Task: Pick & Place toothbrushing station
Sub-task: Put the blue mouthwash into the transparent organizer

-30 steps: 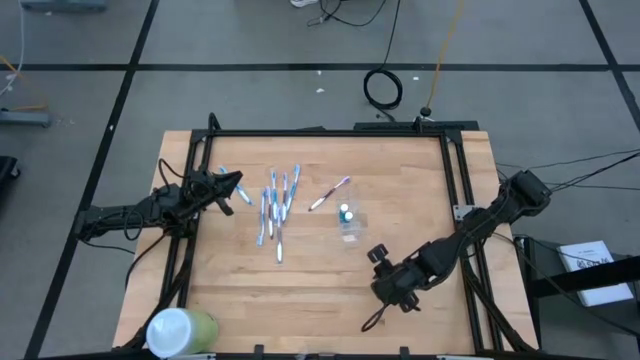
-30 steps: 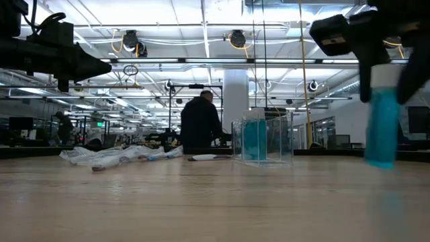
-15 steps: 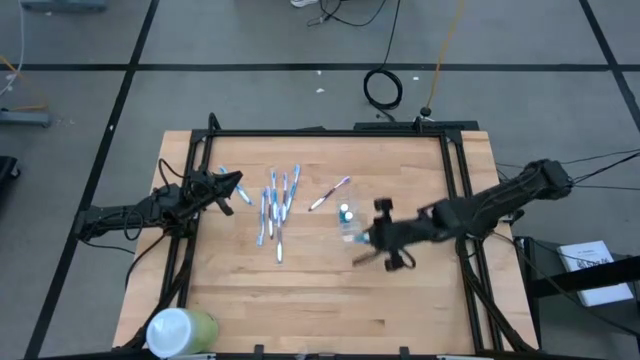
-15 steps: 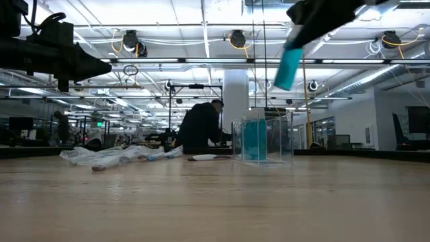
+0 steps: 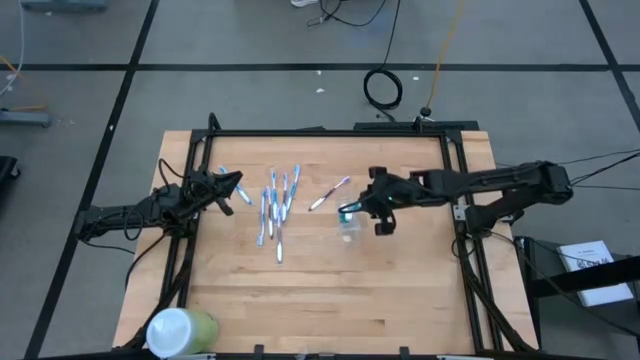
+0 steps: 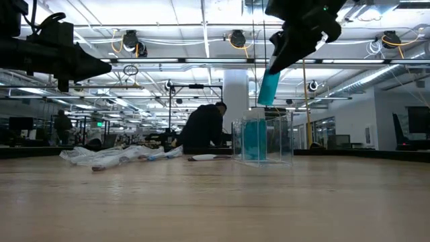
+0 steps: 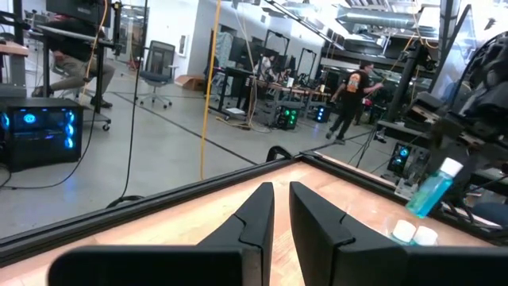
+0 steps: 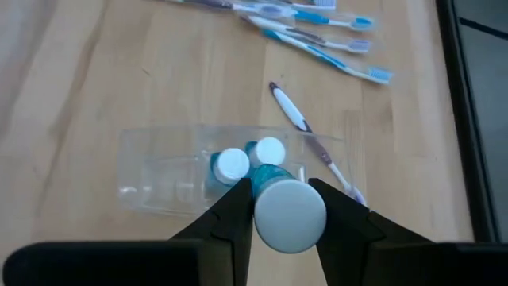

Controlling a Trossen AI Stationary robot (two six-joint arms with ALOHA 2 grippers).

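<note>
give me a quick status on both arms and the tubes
Right gripper holds a teal tube above the clear cup. Two tubes already inside. Left gripper waits, empty. Nothing blocking.

A large pale-green cylindrical container (image 5: 181, 331) with a white top stands at the lower left corner of the wooden table (image 5: 320, 290). A black cable coil (image 5: 382, 88) lies on the grey floor above it. Beyond the table a person in dark clothes (image 6: 203, 128) bends over a bench.

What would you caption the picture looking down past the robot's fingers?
Right gripper holds a tube above the clear cup, where two tubes already stand.
</note>
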